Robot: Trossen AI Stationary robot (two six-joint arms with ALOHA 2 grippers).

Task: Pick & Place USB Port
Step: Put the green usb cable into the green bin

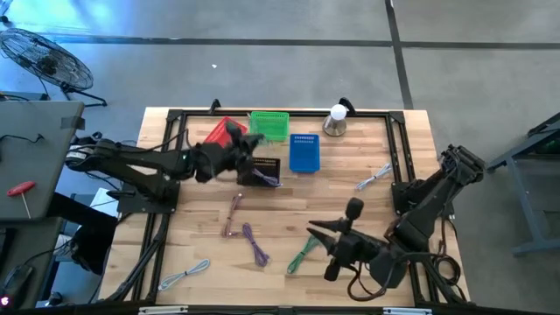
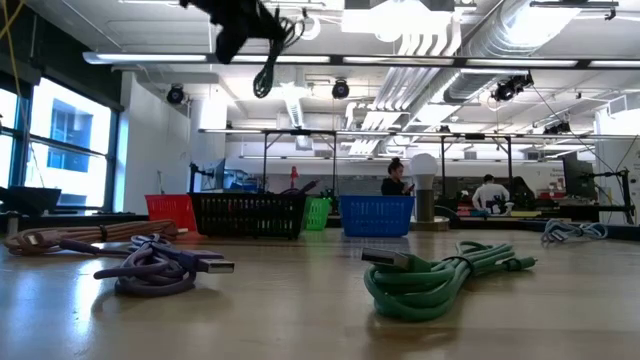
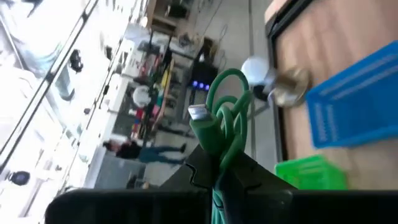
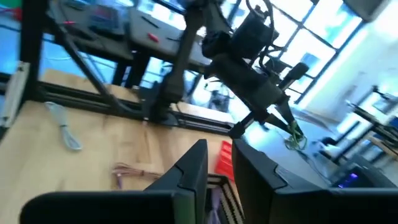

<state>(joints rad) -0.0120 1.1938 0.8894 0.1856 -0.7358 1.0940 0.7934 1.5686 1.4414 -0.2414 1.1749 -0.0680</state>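
Observation:
My left gripper (image 1: 249, 143) hangs high above the baskets at the table's far side, shut on a coiled green USB cable (image 3: 225, 112). The cable's silver plug (image 3: 198, 113) sticks out past the fingers. The right wrist view shows the same cable (image 4: 293, 134) dangling from that gripper, and the low view shows it up near the ceiling line (image 2: 264, 70). My right gripper (image 1: 313, 232) waits open, high over the table's near right, beside a second green cable (image 1: 302, 254) that lies on the wood. My left gripper pinches the green cable's bundled loops (image 3: 219, 158) between its two fingers (image 3: 249, 174). The coil and plug end stand out beyond the fingertips, lifted clear of the table and baskets. More of the cable hangs below the fingers.
Red (image 1: 223, 131), green (image 1: 269, 124), blue (image 1: 304, 153) and black (image 1: 262, 169) baskets stand at the far middle, with a round-based lamp (image 1: 335, 121) beside them. Loose cables lie about: pinkish (image 1: 232, 214), purple (image 1: 254, 243), pale grey (image 1: 184, 276) and grey (image 1: 374, 178).

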